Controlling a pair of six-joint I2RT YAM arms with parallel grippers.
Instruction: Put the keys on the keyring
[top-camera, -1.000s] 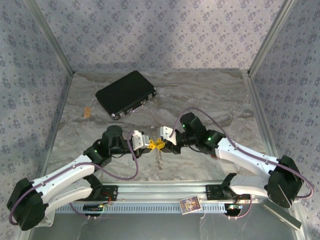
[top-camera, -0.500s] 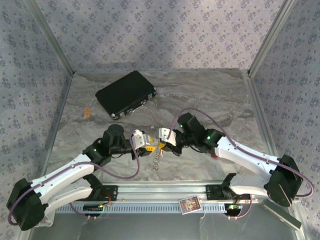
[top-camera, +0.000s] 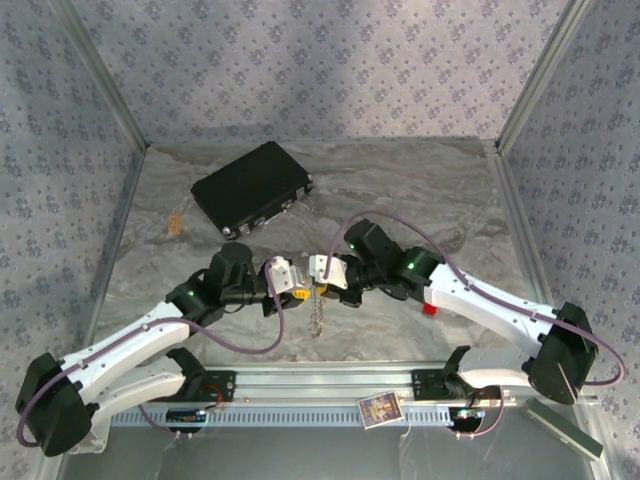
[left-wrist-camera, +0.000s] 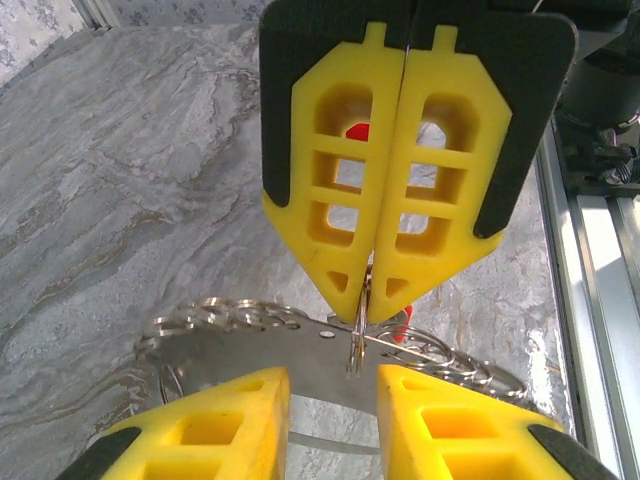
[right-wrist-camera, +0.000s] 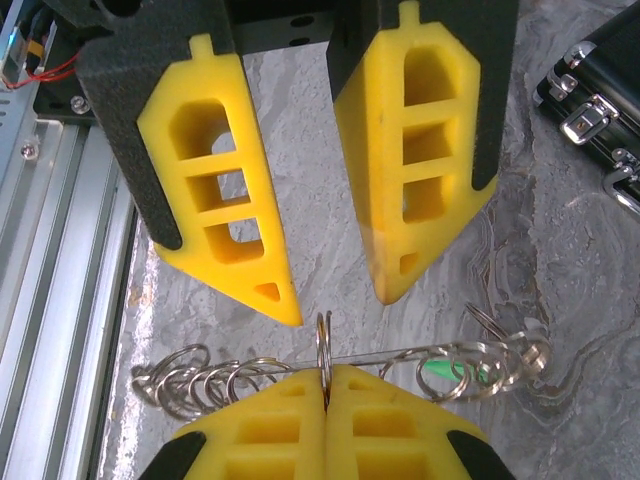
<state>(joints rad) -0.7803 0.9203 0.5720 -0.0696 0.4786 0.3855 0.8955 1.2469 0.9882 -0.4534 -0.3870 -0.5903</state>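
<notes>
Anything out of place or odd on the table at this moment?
One small red piece lies alone on the table beside the right arm, apart from the keyring pinched in the right gripper. Nothing looks spilled or damaged.

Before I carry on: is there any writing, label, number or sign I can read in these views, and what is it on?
No text can be read in these views.
Small card on the front rail: printed, but too small and blurred to read.
Black case: no label visible.
Keyring: no engraving visible.
</notes>
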